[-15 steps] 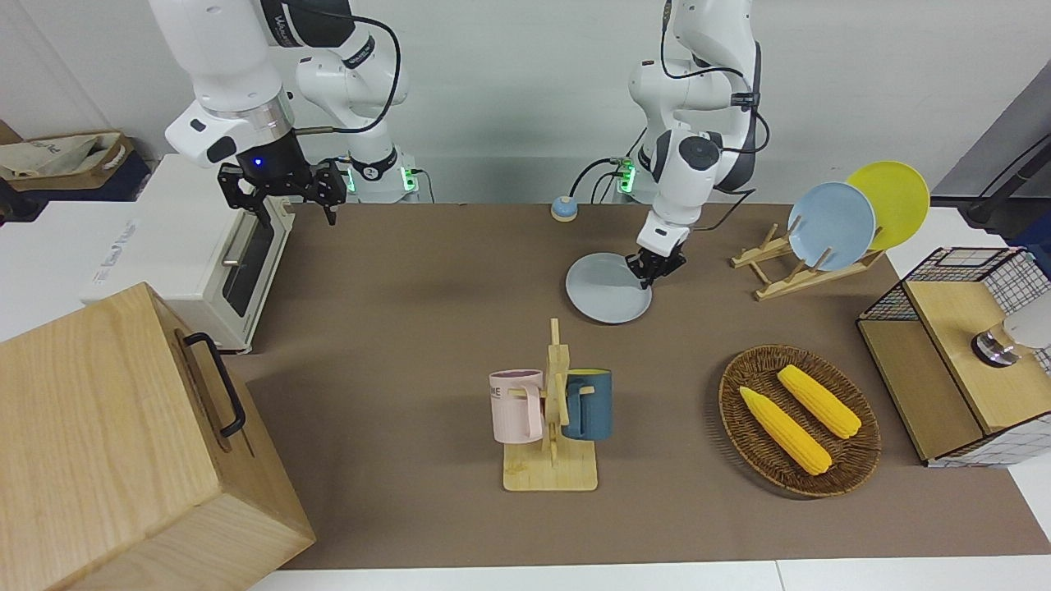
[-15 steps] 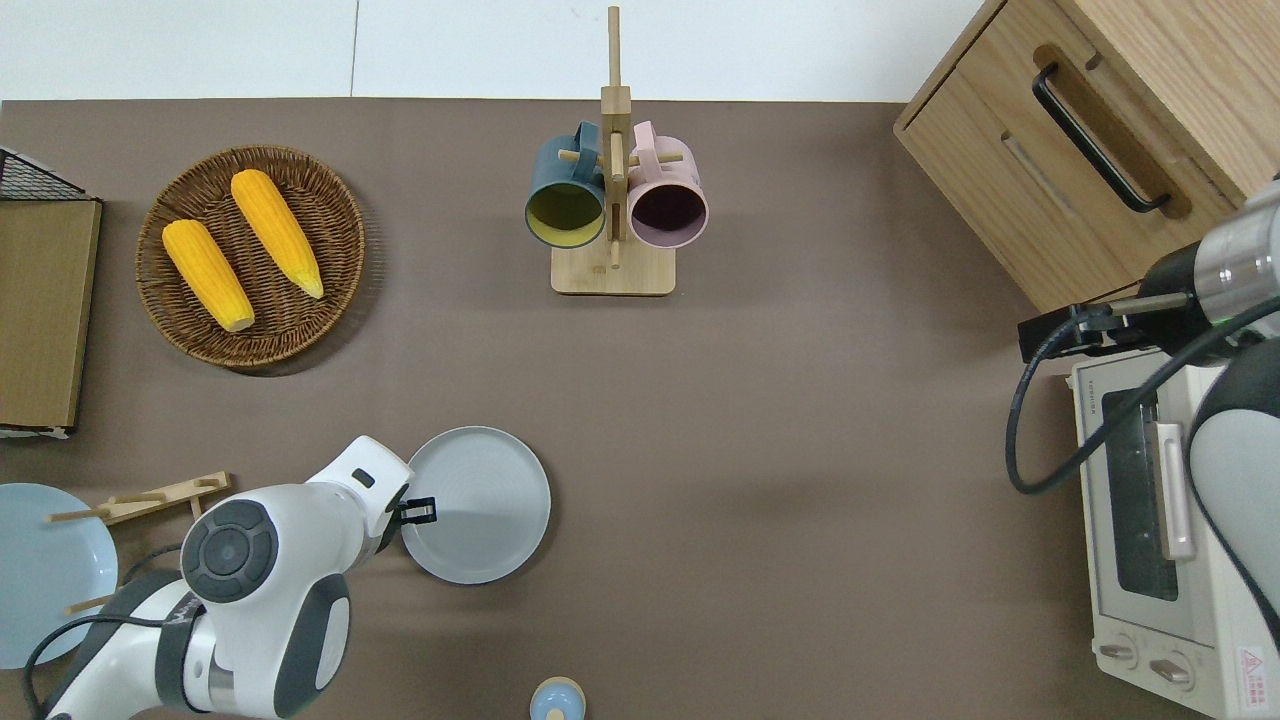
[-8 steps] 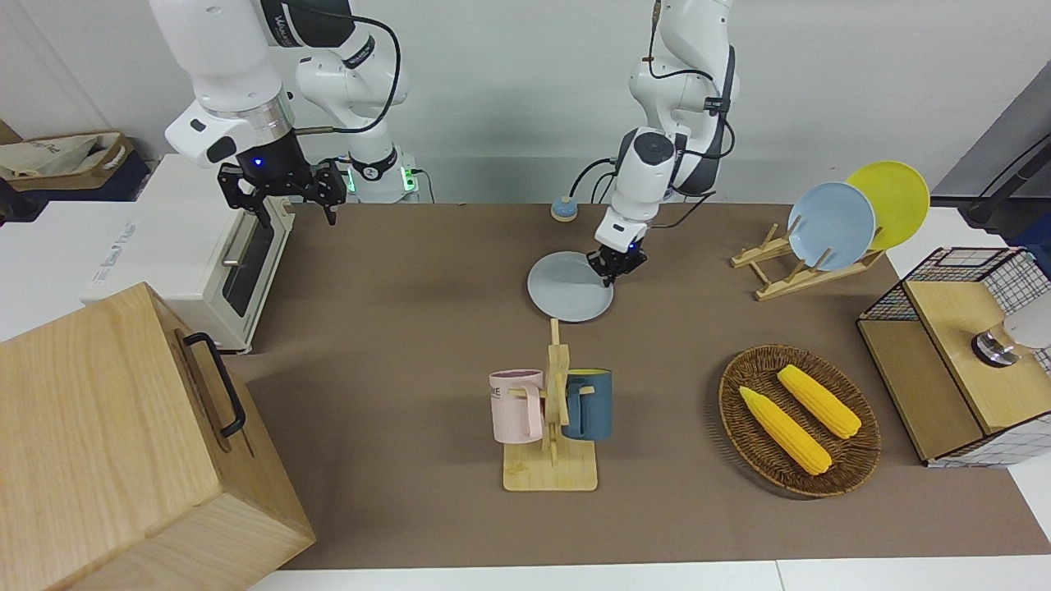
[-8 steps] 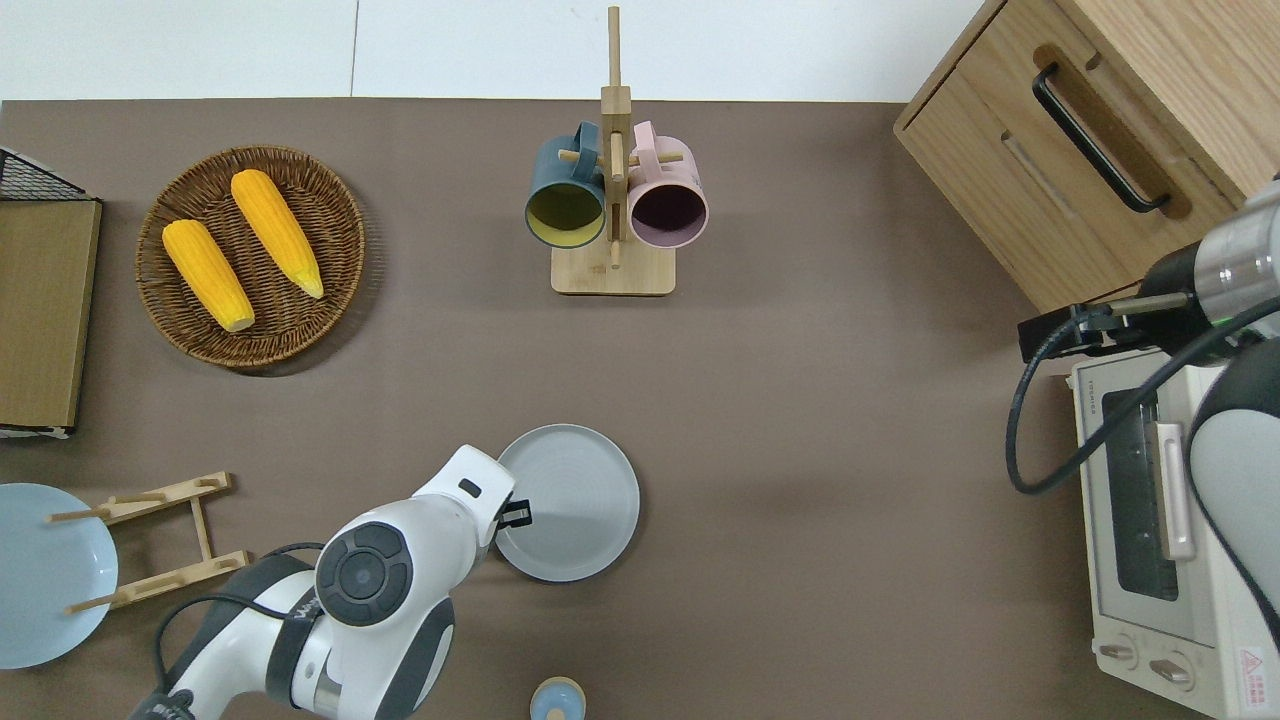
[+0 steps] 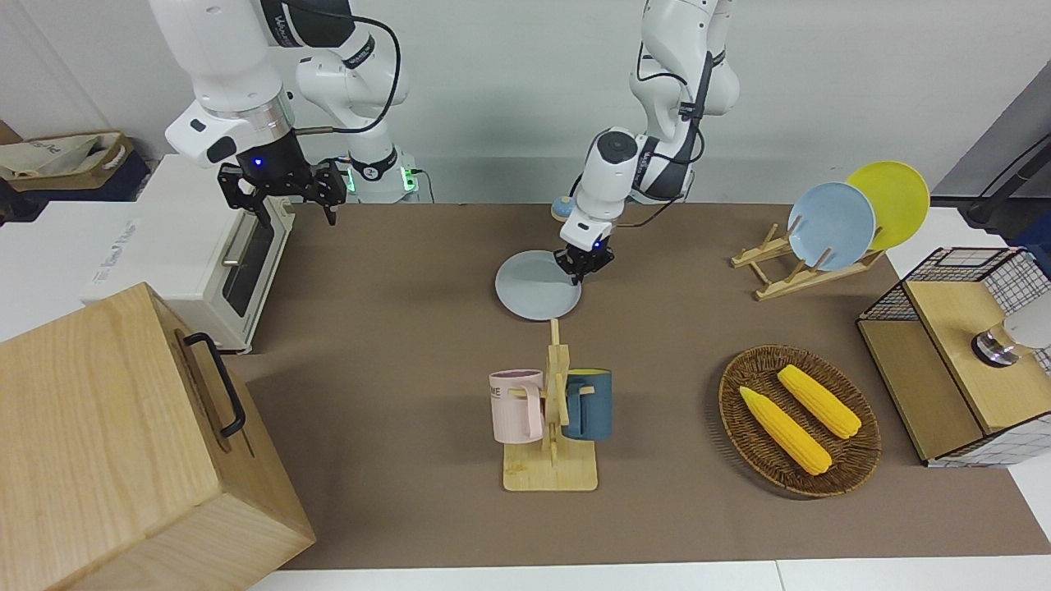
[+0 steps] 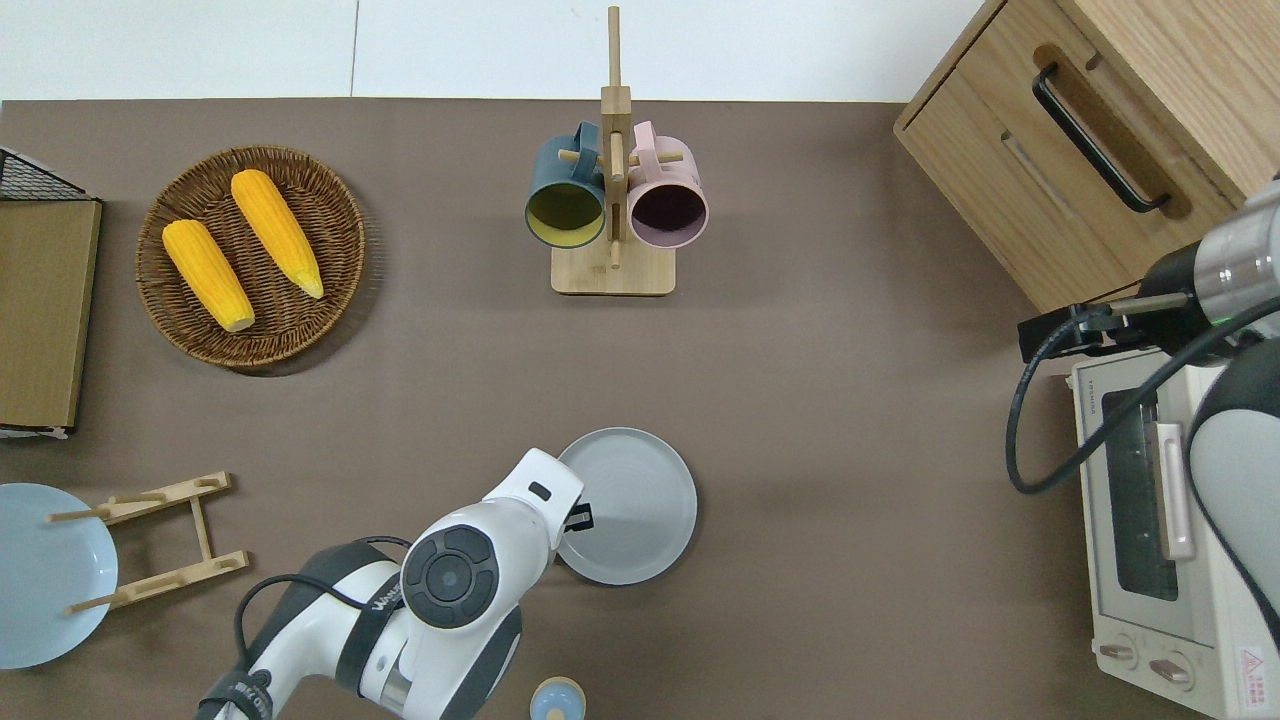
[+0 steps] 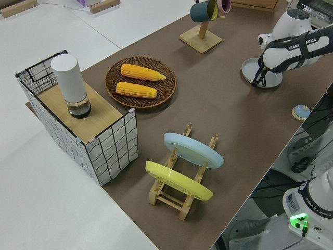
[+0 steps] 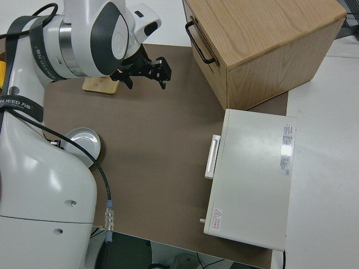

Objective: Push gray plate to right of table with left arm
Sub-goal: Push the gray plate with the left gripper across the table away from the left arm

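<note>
Parked over at the right arm's end, right pincer (image 5: 282, 194), fingers spread. Mid-counter (image 5: 394, 271), nearer the robots than the mug rack (image 5: 551, 427), gray plate (image 5: 535, 287) lying flat. Set down on the plate's rim toward the left arm's end, left pincer (image 5: 583, 268); fingers shut.

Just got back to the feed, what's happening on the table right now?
The left arm's hand is down at the rim of the gray plate, on the edge toward the left arm's end of the table. The plate lies flat, nearer to the robots than the mug stand and well short of the toaster oven. The right arm is parked.
</note>
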Available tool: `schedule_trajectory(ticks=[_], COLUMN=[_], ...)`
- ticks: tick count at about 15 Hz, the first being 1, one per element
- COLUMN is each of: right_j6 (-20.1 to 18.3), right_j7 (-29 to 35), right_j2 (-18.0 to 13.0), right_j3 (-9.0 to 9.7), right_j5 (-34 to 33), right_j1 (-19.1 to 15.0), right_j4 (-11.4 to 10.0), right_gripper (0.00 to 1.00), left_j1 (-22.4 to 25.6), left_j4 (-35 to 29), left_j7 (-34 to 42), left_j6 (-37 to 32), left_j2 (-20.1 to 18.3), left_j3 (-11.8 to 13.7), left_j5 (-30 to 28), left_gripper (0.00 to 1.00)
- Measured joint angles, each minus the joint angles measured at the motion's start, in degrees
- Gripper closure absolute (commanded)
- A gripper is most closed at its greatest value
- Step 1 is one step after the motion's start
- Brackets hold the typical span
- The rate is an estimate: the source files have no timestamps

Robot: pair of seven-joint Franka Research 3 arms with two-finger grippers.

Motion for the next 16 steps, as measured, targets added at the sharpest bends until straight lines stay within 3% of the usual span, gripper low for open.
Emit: schedule_trajectory(ticks=[16], right_j6=[0.00], right_j7=[0.00], right_j2=[0.00], right_j3=[0.00], right_j5=[0.00], right_j1=[0.00], right_j4=[0.00], right_gripper=[0.017], left_j1=[-12.72], left_j4=[18.46], left_j7=[-18.47], left_j6=[-6.13], left_j2=[12.93], left_j3=[-1.21], left_j5=[0.03], left_gripper=[1.00])
